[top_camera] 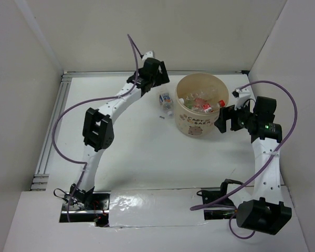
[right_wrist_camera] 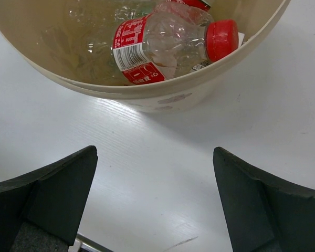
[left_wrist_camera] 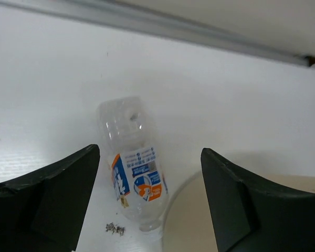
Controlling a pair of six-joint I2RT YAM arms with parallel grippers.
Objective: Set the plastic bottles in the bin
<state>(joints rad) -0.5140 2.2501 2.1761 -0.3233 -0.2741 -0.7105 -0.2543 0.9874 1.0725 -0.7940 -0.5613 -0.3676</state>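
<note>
We are seeing the left claw hanging apart and empty over a clear crushed plastic bottle lying on the white tabletop, just left of the round cream paper bin. The right claw is sitting apart and empty, right of the bin, which is holding red-capped clear bottles.

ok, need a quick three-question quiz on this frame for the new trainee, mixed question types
1. True or false: every plastic bottle is already inside the bin.
2. The right gripper is: A) shut on a bottle, B) open and empty, C) out of view.
3. Fill in: the labelled bottle nearest the right wrist camera has a ___ cap.
Key: 1 false, one clear bottle lies on the table just left of the bin. 2 B. 3 red.
</note>
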